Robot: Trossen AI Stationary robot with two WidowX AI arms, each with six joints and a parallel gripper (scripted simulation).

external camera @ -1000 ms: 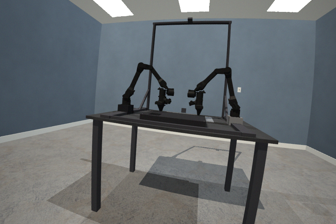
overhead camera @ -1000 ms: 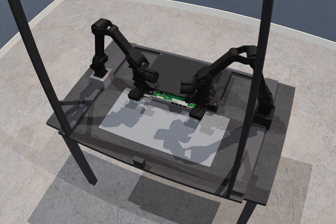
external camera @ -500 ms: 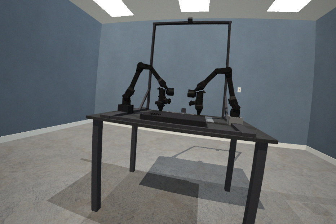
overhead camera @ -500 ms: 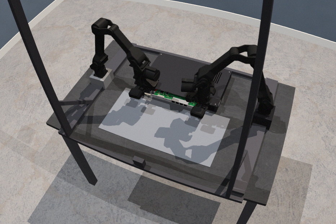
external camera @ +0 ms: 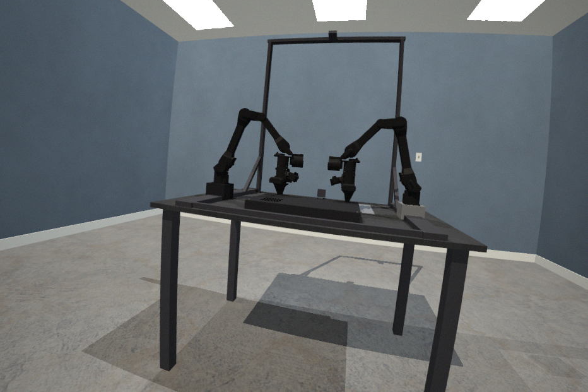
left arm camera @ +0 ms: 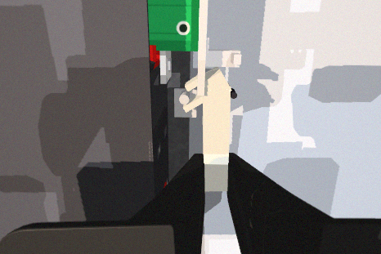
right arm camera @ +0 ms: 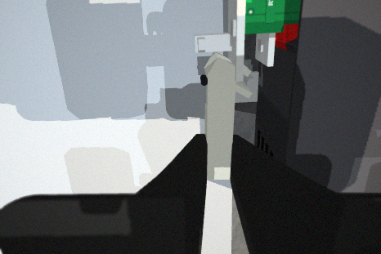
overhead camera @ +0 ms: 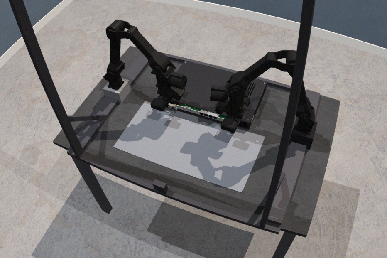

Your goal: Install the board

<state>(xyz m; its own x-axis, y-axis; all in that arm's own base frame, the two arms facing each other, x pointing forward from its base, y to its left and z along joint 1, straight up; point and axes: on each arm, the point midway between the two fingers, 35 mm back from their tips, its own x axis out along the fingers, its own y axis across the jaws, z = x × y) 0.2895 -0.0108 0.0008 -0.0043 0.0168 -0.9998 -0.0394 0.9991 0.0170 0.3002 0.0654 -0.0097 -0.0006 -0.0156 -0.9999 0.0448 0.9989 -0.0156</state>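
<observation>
The green board (overhead camera: pixel 197 111) sits most of the way into the dark enclosure (overhead camera: pixel 216 84), with its pale front panel facing the mat. My left gripper (overhead camera: pixel 161 104) is at one end of the panel, shut on the cream left lever (left arm camera: pixel 214 123). That lever lies in line with the panel (left arm camera: pixel 203 17). My right gripper (overhead camera: pixel 230 124) is at the other end, shut on the cream right lever (right arm camera: pixel 220 119), which also lies along the panel. A narrow green strip of board shows in the left wrist view (left arm camera: pixel 169 13) and in the right wrist view (right arm camera: pixel 274 1), beside red tabs at the slot's edge.
A pale grey mat (overhead camera: pixel 187 145) lies in front of the enclosure on the dark bench. The left arm's white pedestal (overhead camera: pixel 115 92) stands at the bench's far left. Black frame posts (overhead camera: pixel 294 92) rise at the bench's front corners.
</observation>
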